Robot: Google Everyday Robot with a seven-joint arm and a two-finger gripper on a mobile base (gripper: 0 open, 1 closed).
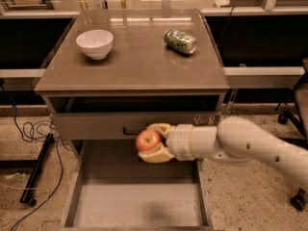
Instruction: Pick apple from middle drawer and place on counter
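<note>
The red-orange apple [147,140] sits between the pale fingers of my gripper [153,143], which is shut on it. My white arm reaches in from the right. I hold the apple in the air above the back of the open middle drawer [134,201], in front of the closed drawer front above it with a dark handle. The drawer's bare floor lies below with a faint shadow. The counter [134,61] is the grey-brown top of the cabinet, above and behind the apple.
A white bowl [95,43] stands at the counter's back left. A green drink can [180,41] lies on its side at the back right. Black cables [33,134] trail on the floor at the left. A chair base [293,114] stands at the right.
</note>
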